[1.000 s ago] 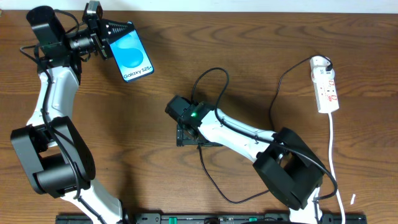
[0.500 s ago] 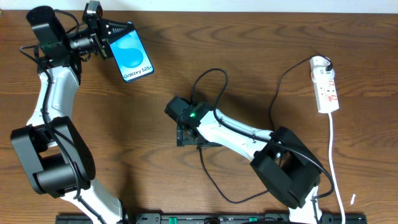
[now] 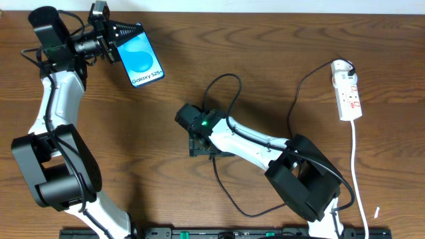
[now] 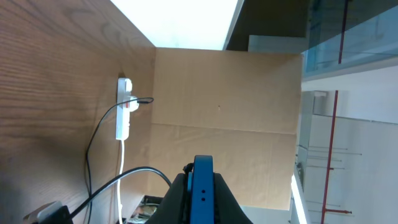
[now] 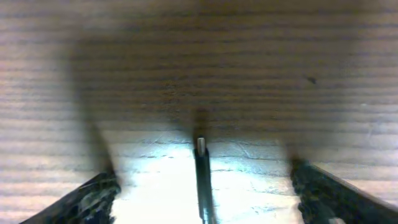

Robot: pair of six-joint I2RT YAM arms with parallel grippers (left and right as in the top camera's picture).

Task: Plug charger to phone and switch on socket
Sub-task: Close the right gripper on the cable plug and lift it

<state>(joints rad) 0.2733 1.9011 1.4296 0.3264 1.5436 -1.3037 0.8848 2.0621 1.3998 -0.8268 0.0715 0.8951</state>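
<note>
Overhead, I saw the left gripper (image 3: 123, 34) up at about ten o'clock on the wooden table (image 3: 146, 133), its jaws pinched together on the top end of the phone (image 3: 139, 61). The phone's blue screen faced up and its free end slanted toward five o'clock. In the left wrist view the phone (image 4: 202, 186) showed edge-on, clamped between the two black fingers (image 4: 177, 196).

Near the table's centre the right gripper (image 3: 201, 147) pointed down at the wood. The charger (image 3: 229, 75) looped away from it toward five o'clock and then back under the arm. Another stretch of the same black cable ran up to the socket (image 3: 348, 93), which lay flat at about two o'clock, well apart from both grippers. Its white cord (image 3: 355, 166) trailed toward six o'clock.

From the right wrist camera, the fingers (image 5: 93, 196) stood wide apart at the lower corners. The charger's plug tip (image 5: 201, 146) lay on the wood between them, pointing to twelve o'clock and touching neither finger. That view was blurred, so I could not make out finer detail of the tip.
</note>
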